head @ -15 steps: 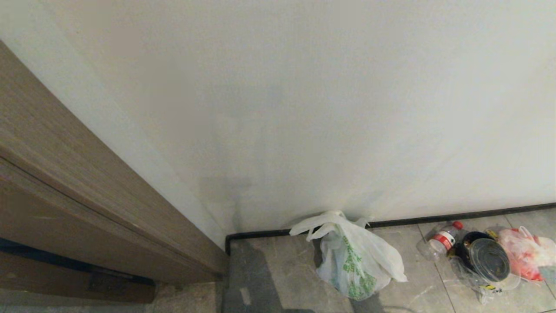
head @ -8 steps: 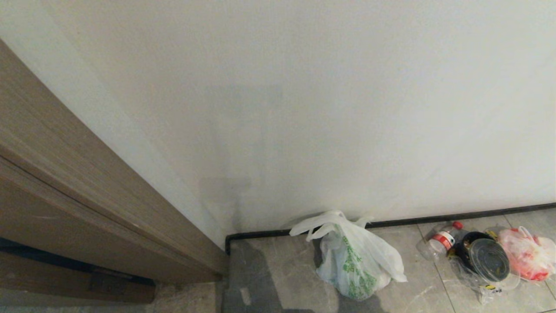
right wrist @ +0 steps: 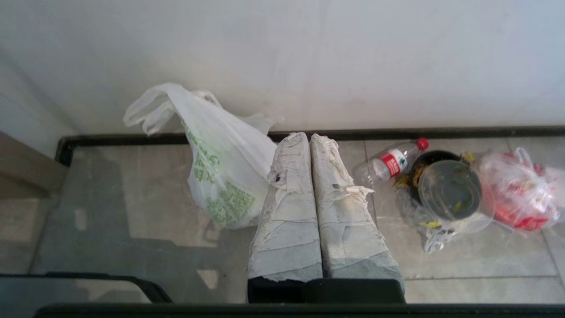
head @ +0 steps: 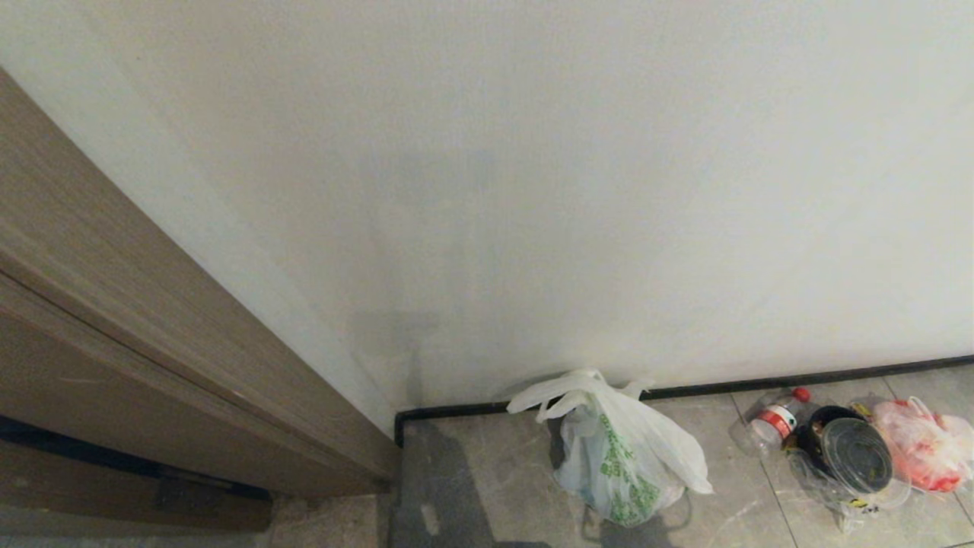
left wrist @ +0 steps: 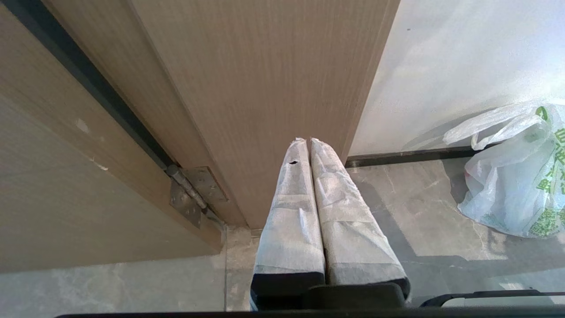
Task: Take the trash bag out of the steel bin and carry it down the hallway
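Both end effectors closed, empty, left end effector (left wrist: 310,140), right end effector (right wrist: 309,136), trash bag (head: 620,449) base in full view

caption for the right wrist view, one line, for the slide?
Right end effector shut and empty above the tiled floor, trash bag set down against the white wall beside other litter.

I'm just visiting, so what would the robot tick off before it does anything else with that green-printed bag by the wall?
1. The trash bag is out of any bin and on the floor tiles: ok.
2. Bag stands against the wall, handles up: ok.
3. Right gripper is shut on nothing, free of the bag: ok.
4. Left gripper is shut and empty by the door frame: ok.
5. Other litter, the bottle, black container and red-print bag, lies apart from the trash bag: ok.
6. Steel bin's whereabouts: cannot tell.
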Controlling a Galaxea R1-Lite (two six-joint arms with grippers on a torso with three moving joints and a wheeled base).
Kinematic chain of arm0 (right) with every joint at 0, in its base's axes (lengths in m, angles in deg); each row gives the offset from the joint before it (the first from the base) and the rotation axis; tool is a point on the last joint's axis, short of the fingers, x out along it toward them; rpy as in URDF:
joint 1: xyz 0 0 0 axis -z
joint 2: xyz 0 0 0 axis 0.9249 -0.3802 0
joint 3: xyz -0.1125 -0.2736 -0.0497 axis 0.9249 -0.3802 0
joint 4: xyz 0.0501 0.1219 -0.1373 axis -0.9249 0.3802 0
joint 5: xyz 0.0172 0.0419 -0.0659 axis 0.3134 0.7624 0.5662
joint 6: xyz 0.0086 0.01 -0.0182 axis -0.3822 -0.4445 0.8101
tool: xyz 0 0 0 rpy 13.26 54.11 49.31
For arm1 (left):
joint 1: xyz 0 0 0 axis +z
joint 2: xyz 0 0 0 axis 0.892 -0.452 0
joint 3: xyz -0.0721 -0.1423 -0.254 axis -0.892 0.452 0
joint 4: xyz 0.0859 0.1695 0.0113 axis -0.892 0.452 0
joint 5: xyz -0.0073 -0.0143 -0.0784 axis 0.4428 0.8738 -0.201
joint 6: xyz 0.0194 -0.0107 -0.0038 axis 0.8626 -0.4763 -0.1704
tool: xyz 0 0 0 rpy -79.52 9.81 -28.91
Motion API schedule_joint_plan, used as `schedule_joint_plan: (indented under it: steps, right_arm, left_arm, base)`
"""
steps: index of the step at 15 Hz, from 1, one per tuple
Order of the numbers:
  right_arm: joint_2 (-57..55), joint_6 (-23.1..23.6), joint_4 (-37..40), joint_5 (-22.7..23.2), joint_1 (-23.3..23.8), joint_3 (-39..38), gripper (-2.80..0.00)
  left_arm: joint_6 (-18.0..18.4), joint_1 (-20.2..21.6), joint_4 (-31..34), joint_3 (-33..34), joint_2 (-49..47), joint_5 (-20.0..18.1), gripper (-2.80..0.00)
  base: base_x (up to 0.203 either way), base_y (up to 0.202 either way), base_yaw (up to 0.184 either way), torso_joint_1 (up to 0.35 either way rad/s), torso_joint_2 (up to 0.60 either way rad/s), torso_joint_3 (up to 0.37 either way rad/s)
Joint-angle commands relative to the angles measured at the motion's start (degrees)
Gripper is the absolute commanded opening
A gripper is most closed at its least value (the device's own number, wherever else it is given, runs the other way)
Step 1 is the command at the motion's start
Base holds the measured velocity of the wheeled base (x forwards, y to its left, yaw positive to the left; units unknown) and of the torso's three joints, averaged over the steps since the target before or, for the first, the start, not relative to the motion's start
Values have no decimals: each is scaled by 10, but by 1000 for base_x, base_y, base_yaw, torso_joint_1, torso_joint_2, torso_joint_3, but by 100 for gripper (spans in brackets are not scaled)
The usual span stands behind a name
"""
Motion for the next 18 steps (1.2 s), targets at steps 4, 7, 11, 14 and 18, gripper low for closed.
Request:
schedule_joint_plan:
  steps: [4,7,11,14,18]
  right_arm:
    - [30,-6,0,-4,0,-6,-280]
    - [30,-13,0,-6,0,-6,-280]
    - [30,-14,0,-6,0,-6,-280]
    - [30,-22,1,-7,0,-6,-280]
    - [30,-22,1,-7,0,-6,-280]
  left_arm:
    - [0,0,0,0,0,1,-280]
    - [0,0,0,0,0,1,-280]
    - [5,0,-1,-1,0,0,-280]
    - [3,0,0,0,0,0,-280]
    - [0,0,0,0,0,1,-280]
  base:
    - [0,0,0,0,0,0]
    - [0,0,0,0,0,0]
    - [0,0,0,0,0,0]
    - [0,0,0,0,0,0]
    - [0,0,0,2,-1,21]
